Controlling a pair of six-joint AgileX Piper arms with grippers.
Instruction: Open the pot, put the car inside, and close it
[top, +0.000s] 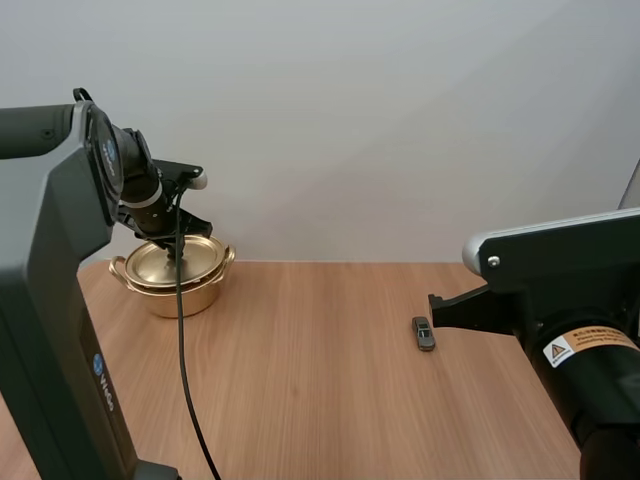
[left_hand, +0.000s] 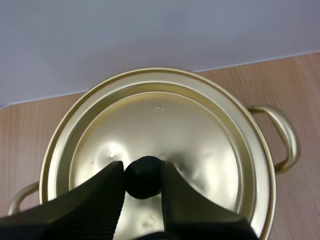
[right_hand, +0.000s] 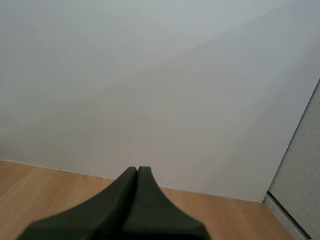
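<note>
A gold pot (top: 176, 283) stands at the table's back left with its lid (left_hand: 165, 120) on. My left gripper (left_hand: 143, 172) hangs over the pot (left_hand: 265, 200), its fingers (left_hand: 100, 195) pinching the lid's black knob (left_hand: 143, 177) from both sides. In the high view the left gripper (top: 181, 248) sits right on top of the lid (top: 172, 260). A small dark toy car (top: 424, 333) lies on the table to the right of centre, just left of my right arm (top: 560, 290). My right gripper (right_hand: 138, 172) is shut on nothing and faces the back wall above the table.
The pot's side handles (left_hand: 286, 142) stick out left and right. Bare wooden table (top: 320, 380) stretches between the pot and the car. A pale wall rises right behind the table's far edge.
</note>
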